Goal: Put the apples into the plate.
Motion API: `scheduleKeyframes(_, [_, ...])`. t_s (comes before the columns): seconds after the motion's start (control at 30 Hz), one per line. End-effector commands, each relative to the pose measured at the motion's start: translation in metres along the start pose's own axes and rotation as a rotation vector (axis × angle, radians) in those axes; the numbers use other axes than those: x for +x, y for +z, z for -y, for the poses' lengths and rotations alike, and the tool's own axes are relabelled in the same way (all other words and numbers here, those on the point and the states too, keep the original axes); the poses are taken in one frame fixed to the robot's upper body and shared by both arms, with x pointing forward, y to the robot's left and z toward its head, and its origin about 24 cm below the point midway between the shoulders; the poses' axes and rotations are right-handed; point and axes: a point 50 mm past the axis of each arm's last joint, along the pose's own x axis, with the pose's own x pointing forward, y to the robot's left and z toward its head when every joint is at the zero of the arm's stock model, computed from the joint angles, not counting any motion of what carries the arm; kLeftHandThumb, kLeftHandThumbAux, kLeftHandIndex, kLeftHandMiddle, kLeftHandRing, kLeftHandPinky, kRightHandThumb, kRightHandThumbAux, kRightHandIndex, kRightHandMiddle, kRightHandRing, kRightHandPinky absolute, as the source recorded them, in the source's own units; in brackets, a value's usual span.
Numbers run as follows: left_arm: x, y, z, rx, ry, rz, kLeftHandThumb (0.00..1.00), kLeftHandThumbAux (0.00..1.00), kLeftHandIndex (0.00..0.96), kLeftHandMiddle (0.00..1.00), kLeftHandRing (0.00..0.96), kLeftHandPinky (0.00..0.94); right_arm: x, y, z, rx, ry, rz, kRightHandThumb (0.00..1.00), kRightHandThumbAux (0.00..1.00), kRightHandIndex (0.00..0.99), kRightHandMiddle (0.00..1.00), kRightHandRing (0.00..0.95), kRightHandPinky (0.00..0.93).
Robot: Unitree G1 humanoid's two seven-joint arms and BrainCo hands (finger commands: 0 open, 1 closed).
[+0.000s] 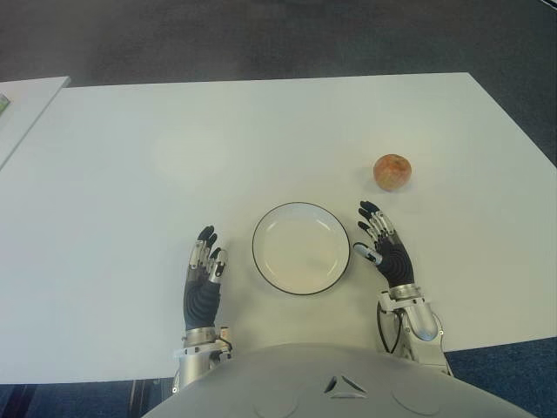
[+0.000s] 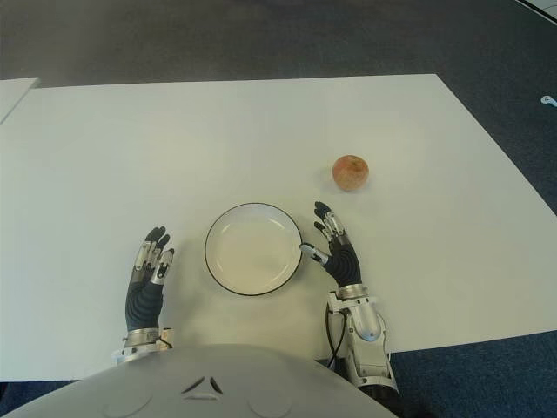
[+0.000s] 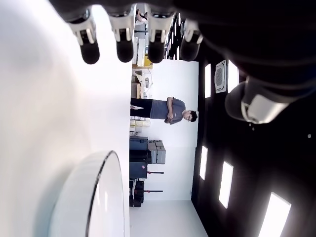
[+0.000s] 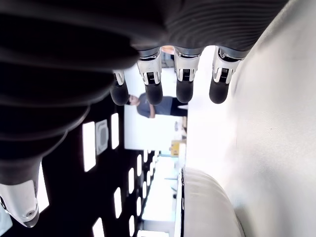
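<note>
**Right hand has the short road to the apple**

Right hand (image 1: 387,246) shows just off the plate's right rim, fingers extended and loosely spread, nothing in its grasp. The right wrist view backs that up: four fingertips (image 4: 185,91) reaching out straight, with the thumb out to one side and no fruit between them. Over on the other side, the left hand (image 1: 204,279) shows to the left of the plate (image 1: 265,270), fingers likewise stretched out and empty.

Now the prize. One apple (image 1: 392,171) sits on the white table (image 1: 122,174), beyond the right hand and a touch further to the right, well apart from the plate. Only that one apple is in sight, and the plate holds nothing yet, so by the look of it the task has not got going.

Here is the geometry that matters: the apple lies forward of the right hand's fingertips and slightly outward, with bare tabletop between them. The left hand would have to cross over the plate to get there, so the right is plainly the nearer. The apple is round, so no long axis to line up with. A reach forward and a little to the right looks like the call, then a carry back and inward to the plate.
</note>
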Motion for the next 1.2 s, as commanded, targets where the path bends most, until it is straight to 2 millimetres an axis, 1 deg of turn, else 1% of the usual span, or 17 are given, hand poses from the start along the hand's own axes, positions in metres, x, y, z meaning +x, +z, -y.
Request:
scheduleKeyframes(0.03, [-0.001,-0.004,0.001,0.009,-0.006,-0.015,0.052,0.398,0.000,0.000,0.000,0.000,-0.005,-0.007,0.001,0.008,-0.007,-0.045,0.120,0.571,0.000,0.000,0.000,0.000])
scheduleKeyframes(0.53, [0.000,-0.004,0.002,-0.005,0.002,-0.018,0.053,0.414,0.000,0.000,0.000,0.000,-0.004,-0.005,0.001,0.013,0.000,-0.044,0.111,0.582,0.000,0.000,0.000,0.000])
scheduleKeyframes(0.8, [-0.001,-0.006,0.001,-0.010,0.011,-0.028,0.056,0.417,0.000,0.000,0.000,0.000,0.006,0.015,-0.001,0.031,0.006,0.040,0.092,0.569,0.000,0.000,0.000,0.000])
scheduleKeyframes(0.9, [-0.001,-0.007,0.001,-0.012,0.011,-0.031,0.057,0.414,0.000,0.000,0.000,0.000,0.007,0.016,0.000,0.036,0.009,0.051,0.085,0.572,0.000,0.000,0.000,0.000])
scheduleKeyframes(1.0, [0.000,-0.008,0.001,-0.012,0.007,-0.034,0.058,0.409,0.000,0.000,0.000,0.000,0.016,0.025,0.002,0.032,0.000,0.091,0.069,0.581,0.000,0.000,0.000,0.000])
scheduleKeyframes(1.07, [0.000,-0.009,0.001,-0.011,0.000,-0.035,0.058,0.410,0.000,0.000,0.000,0.000,0.021,0.033,0.004,0.020,-0.006,0.124,0.060,0.592,0.000,0.000,0.000,0.000])
scheduleKeyframes(1.2, [0.000,-0.011,-0.001,-0.014,-0.005,-0.046,0.059,0.417,0.000,0.000,0.000,0.000,0.026,0.039,0.008,-0.061,-0.002,0.155,0.061,0.621,0.000,0.000,0.000,0.000])
